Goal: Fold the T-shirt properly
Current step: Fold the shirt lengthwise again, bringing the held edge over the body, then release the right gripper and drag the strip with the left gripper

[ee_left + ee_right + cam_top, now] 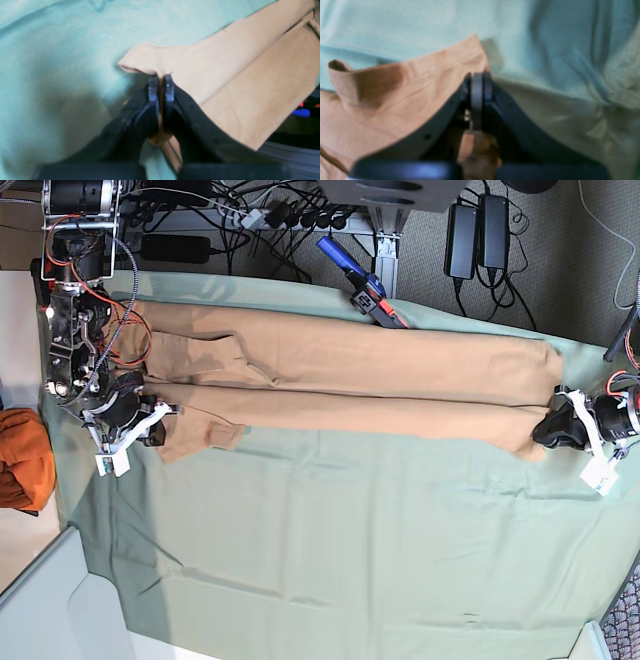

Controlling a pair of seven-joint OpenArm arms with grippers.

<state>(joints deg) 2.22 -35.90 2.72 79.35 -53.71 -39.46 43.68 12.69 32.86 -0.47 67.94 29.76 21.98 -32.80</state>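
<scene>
T-shirt [350,385]: tan, folded into long narrow band, stretched across table.

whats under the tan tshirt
The light orange-tan cotton T-shirt lies on a large sage-green cloth. Whatever is beneath that cloth is covered.

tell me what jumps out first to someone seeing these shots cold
A long tan T-shirt stretches as a folded band across the far half of the green cloth. The left gripper pinches its corner at the base view's right end, the right gripper the opposite end. A bunched orange cloth sits off the left edge.
</scene>
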